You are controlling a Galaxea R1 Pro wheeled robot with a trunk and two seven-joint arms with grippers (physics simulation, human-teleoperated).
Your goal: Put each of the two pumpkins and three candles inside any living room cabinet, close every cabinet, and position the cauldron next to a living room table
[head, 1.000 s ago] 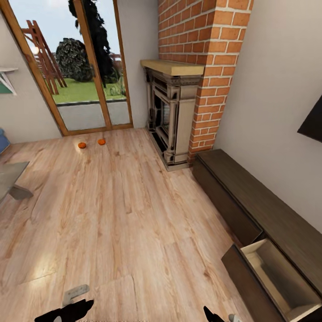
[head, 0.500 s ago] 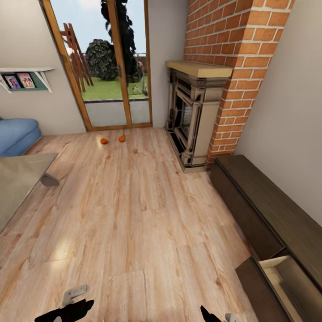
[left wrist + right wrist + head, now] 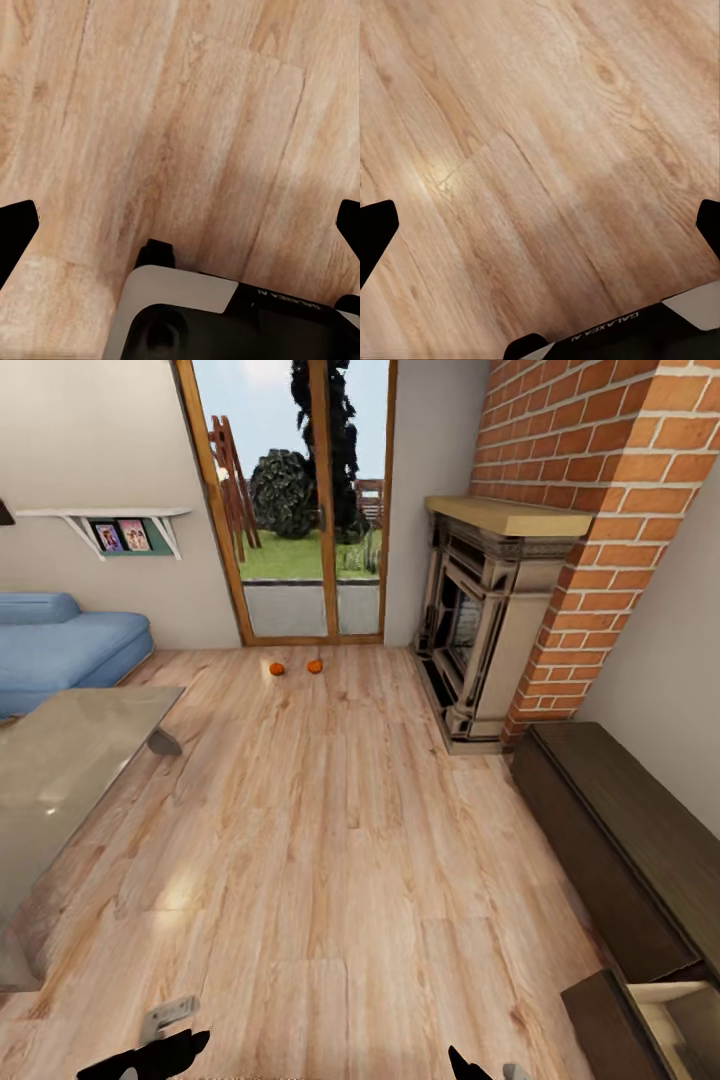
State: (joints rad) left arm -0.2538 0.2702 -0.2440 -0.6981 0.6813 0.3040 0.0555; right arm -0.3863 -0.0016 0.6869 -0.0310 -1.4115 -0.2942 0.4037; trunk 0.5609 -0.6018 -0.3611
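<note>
Basically both arms sit low at the near edge of the head view, only dark tips poking in: left gripper (image 3: 150,1055) near left, right gripper (image 3: 480,1065) near right, both hanging over bare wood floor (image 3: 330,860). In the left wrist view the left gripper (image 3: 180,225) has its fingers (image 3: 16,229) spread wide to the frame edges, nothing between them, just planks below. Same for the right gripper (image 3: 540,229), fingers (image 3: 375,229) far apart, empty. Two pumpkins (image 3: 277,669) lie on the floor at the far end, just in front of the glass patio door (image 3: 300,510), close beside each other but apart; small, bright orange, round, stems too small to make out. The cabinet (image 3: 620,840) runs along the right wall, long, low, dark brown, with one drawer (image 3: 650,1025) pulled open at the near right corner showing a pale inside. The table (image 3: 60,780) is at the left, glossy grey top, one angled leg visible at its far corner. Blue sofa (image 3: 60,645) far left, brick fireplace (image 3: 500,610) far right. Writing: "GALAXEA" on the right wrist housing (image 3: 607,326), shown inverted; the left wrist's print is only partly readable.
</note>
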